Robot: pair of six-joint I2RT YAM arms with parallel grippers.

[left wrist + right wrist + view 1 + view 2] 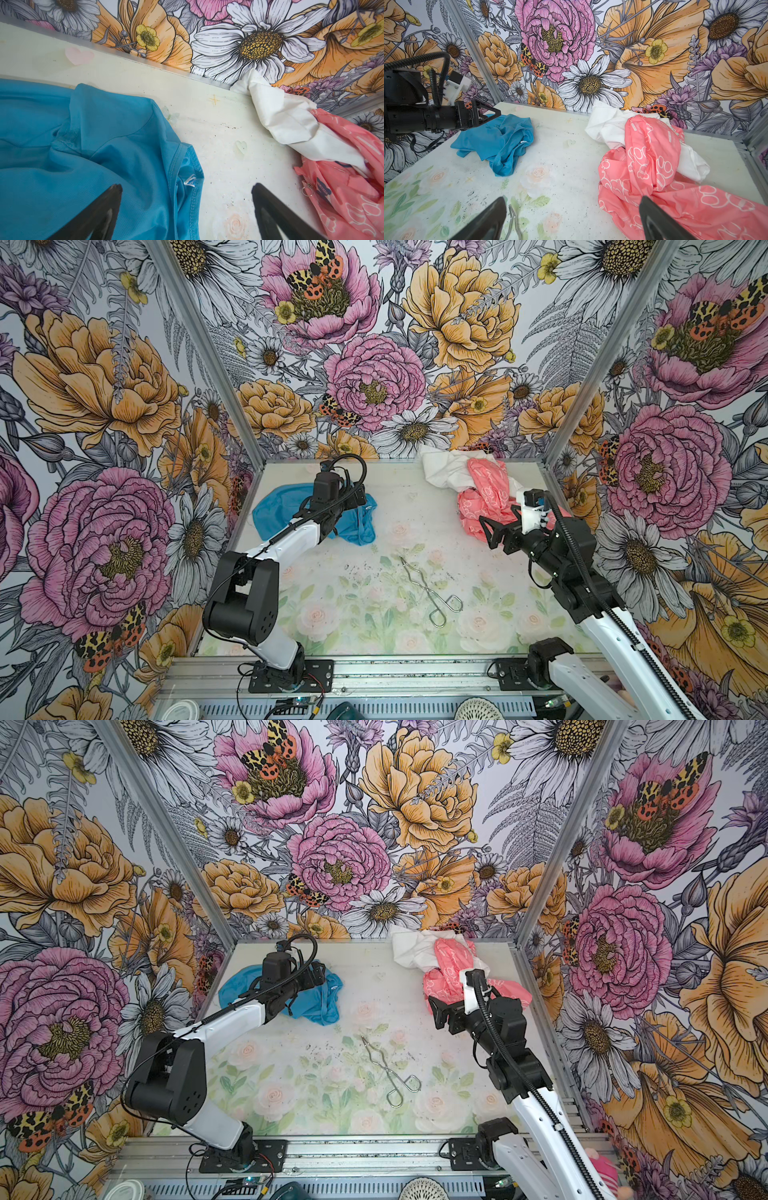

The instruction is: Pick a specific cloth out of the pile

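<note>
The blue cloth (274,510) (237,990) lies crumpled and alone on the back left of the table, with its hemmed neckline (187,166) turned towards the middle. My left gripper (187,187) (490,115) hangs open just over that neckline edge and holds nothing. One finger is over the blue fabric, the other over bare table. The pile (469,485) at the back right is a white cloth (608,124) under a coral-pink printed cloth (650,158). My right gripper (574,199) (490,531) is open and empty beside the pink cloth's near edge.
Wire tongs (428,593) (386,1069) lie on the middle of the flowered table. Floral walls with metal corner posts (582,406) close in the back and both sides. The white cloth (286,120) leans against the back wall.
</note>
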